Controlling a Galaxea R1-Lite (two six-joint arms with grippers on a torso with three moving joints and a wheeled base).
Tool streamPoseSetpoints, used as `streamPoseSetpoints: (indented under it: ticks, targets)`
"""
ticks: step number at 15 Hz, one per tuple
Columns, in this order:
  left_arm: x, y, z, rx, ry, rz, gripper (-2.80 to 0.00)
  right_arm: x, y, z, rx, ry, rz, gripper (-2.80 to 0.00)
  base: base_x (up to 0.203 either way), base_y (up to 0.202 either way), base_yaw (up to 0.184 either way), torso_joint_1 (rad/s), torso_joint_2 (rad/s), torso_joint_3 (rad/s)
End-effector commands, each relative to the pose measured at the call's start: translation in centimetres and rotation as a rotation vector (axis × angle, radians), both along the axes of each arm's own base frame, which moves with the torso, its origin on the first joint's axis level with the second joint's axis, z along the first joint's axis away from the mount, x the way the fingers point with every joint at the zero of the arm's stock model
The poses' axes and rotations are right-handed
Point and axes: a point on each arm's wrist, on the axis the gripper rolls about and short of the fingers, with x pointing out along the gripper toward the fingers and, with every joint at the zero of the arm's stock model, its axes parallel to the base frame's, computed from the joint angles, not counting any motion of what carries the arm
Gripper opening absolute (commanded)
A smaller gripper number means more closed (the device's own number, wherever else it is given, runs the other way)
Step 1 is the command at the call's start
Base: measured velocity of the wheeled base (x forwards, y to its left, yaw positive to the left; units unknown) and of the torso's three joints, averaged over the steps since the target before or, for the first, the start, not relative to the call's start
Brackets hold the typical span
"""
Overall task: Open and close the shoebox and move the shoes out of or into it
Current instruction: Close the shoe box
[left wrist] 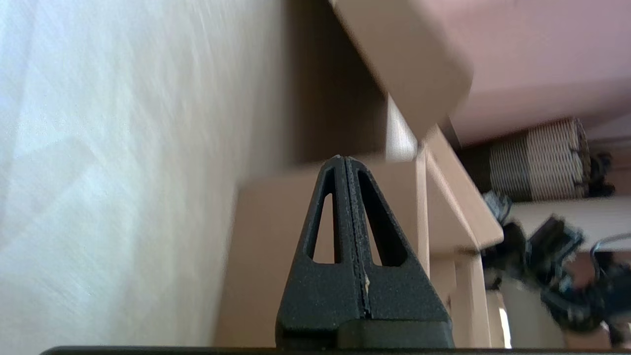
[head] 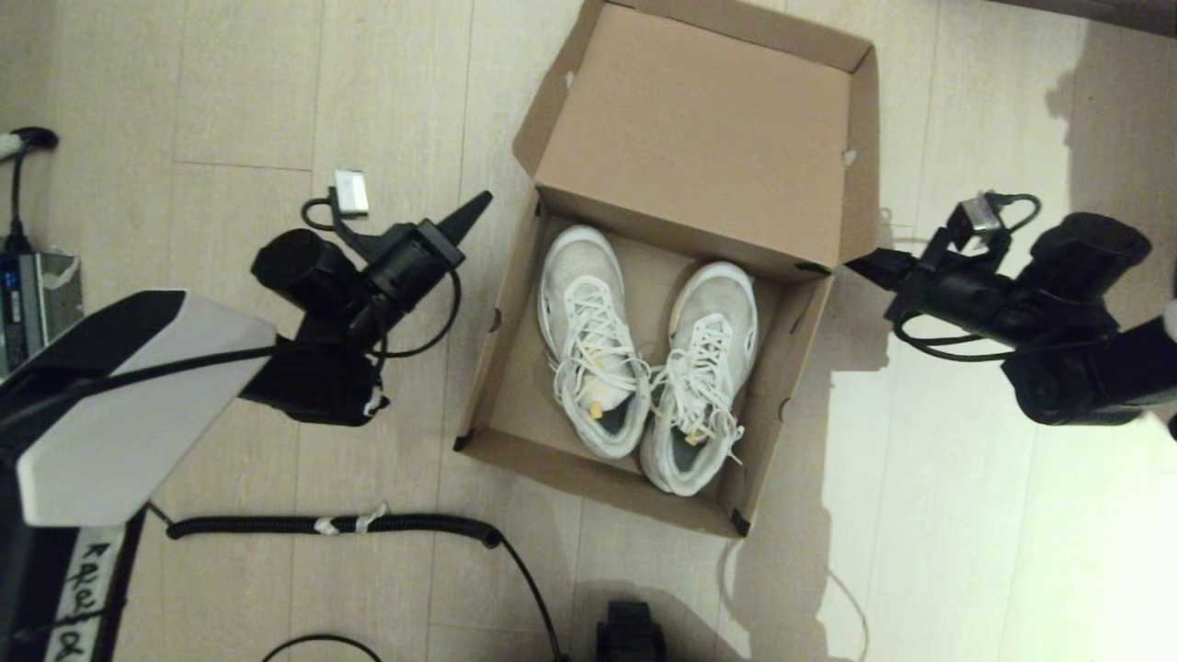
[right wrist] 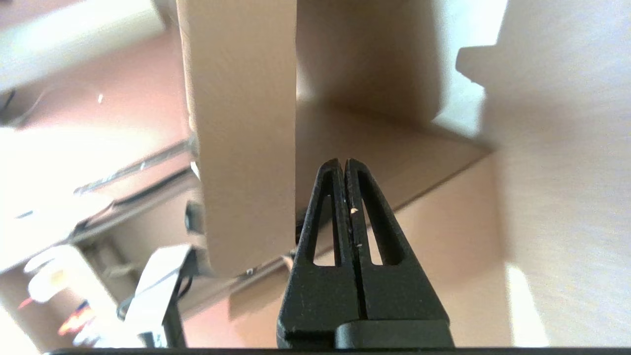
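Shoebox (head: 515, 368) and cable (head: 331, 525) on floor (head: 230, 101)

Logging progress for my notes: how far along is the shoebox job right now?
Done: both white sneakers sit inside the brown cardboard shoebox. In hand: nothing; the left gripper and right gripper, both shut, flank the box near its raised lid. Left: closing that lid.

Black arms, white shell, coiled black cable (head: 331, 525).

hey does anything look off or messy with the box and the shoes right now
Nothing is spilled or damaged. Both shoes sit side by side inside the open shoebox, only their laces are loose and tangled. The box lies a bit askew to the floorboards.
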Motion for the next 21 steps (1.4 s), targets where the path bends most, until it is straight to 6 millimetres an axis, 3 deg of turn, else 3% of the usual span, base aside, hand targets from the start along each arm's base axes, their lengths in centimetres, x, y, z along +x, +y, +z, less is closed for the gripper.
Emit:
streamPoseSetpoints:
  ticks: [1,4,7,10,12,14,18,21]
  targets:
    - [0.4,-0.5,-2.1,0.010,0.047,-0.012,-2.80,-1.0,-1.4,1.0,0.000,-0.015,-0.031,-2.80,0.000,0.000,0.000,0.000,0.00,0.000]
    - [-0.9,-1.3,-4.5,0.050,0.119,-0.018,-2.80,-1.2,-2.6,0.8,-0.014,-0.024,-0.068,-2.80,0.000,0.000,0.000,0.000,0.00,0.000]
    - [-3.8,-2.2,-7.3,0.120,0.236,-0.034,-2.80,-0.4,-2.6,-0.6,-0.087,-0.091,-0.145,-2.80,0.000,0.000,0.000,0.000,0.00,0.000]
    - [-7.3,-3.2,-8.4,0.208,0.274,-0.050,-2.80,1.4,-1.7,-1.7,-0.157,-0.137,-0.311,-2.80,0.000,0.000,0.000,0.000,0.00,0.000]
    - [-8.9,-4.0,-8.1,0.239,0.262,-0.069,-2.80,2.3,-0.7,-1.9,-0.226,-0.138,-0.520,-2.80,0.000,0.000,0.000,0.000,0.00,0.000]
    - [-9.8,-4.6,-8.1,0.249,0.267,-0.083,-2.80,3.0,0.6,-0.7,-0.300,-0.135,-0.743,-2.80,0.000,0.000,0.000,0.000,0.00,0.000]
    - [-11.8,-5.0,-9.3,0.293,0.313,-0.086,-2.80,0.6,0.6,4.2,-0.344,-0.143,-0.807,-2.80,0.000,0.000,0.000,0.000,0.00,0.000]
    - [-12.5,-5.3,-9.7,0.300,0.334,-0.053,-2.80,0.6,0.4,5.3,-0.345,-0.111,-0.889,-2.80,0.000,0.000,0.000,0.000,0.00,0.000]
